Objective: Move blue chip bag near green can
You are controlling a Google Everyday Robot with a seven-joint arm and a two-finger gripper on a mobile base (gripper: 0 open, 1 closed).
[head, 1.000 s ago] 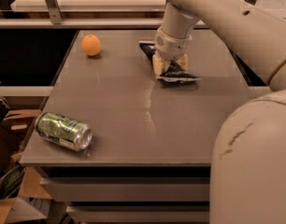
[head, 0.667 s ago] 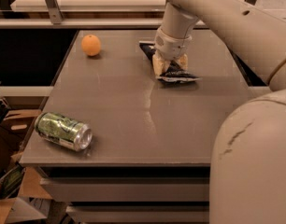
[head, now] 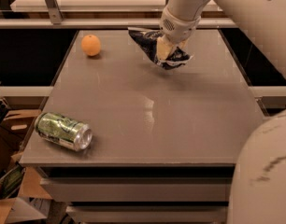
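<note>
The pincer (head: 165,49) clamped the blue chip bag (head: 148,42) near the far edge of the worktop (head: 180,120); the green can (head: 63,131) lay at the front-left corner.

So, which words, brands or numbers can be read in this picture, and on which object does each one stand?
blue chip bag: pale marks only, too blurred to read.
green can: a pattern shows, but no readable text.
orange fruit and table: no text.
gripper, shut on the bag above the table's far side: no label visible.
</note>
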